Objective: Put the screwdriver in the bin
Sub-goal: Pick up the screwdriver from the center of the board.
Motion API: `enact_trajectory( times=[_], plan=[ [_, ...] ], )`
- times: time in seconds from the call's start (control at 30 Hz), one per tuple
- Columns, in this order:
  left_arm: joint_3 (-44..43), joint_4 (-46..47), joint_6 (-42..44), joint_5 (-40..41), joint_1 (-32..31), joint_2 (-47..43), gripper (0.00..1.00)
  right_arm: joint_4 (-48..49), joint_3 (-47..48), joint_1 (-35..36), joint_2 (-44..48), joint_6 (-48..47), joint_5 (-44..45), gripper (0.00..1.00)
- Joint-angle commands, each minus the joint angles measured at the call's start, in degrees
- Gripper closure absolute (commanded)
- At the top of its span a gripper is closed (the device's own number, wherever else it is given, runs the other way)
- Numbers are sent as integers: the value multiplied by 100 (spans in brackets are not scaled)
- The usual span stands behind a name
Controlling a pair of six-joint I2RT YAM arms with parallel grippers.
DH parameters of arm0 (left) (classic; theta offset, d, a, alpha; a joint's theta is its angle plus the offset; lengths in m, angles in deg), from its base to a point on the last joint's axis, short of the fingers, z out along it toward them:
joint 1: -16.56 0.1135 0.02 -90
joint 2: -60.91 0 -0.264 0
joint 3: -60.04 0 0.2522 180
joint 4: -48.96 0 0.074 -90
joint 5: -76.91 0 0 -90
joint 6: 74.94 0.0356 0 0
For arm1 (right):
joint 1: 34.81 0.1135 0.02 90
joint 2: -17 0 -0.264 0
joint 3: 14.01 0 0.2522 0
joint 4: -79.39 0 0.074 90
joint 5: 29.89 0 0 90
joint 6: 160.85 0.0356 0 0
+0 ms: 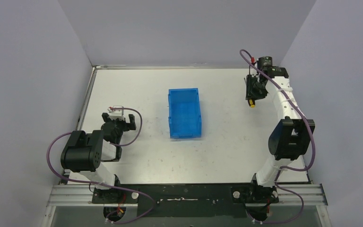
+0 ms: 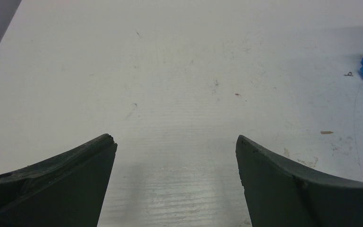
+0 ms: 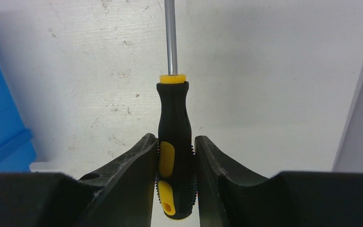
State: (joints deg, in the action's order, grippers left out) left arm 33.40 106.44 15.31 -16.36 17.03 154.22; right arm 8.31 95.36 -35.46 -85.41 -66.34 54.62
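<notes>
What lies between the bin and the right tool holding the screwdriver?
Nothing but bare table between the bin and the right tool, per the top view.

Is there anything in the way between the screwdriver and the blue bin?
No, nothing visible. The right gripper holds the screwdriver by its handle at the far right of the table. Only table surface lies between it and the bin, which sits open-topped in the middle.

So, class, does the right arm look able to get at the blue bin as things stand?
Probably yes: only bare table lies between the right gripper, shut on the screwdriver, and the bin.
</notes>
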Motion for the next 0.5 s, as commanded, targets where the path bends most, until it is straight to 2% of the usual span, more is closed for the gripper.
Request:
enact_trajectory(
  times=[0.0, 0.47],
  plan=[
    [-47, 78, 4, 18, -3, -90, 3, -252, 404, 142, 481, 118, 134, 85],
    [-47, 79, 5, 14, -3, -85, 3, -69, 72, 214, 963, 259, 173, 86]
  ],
)
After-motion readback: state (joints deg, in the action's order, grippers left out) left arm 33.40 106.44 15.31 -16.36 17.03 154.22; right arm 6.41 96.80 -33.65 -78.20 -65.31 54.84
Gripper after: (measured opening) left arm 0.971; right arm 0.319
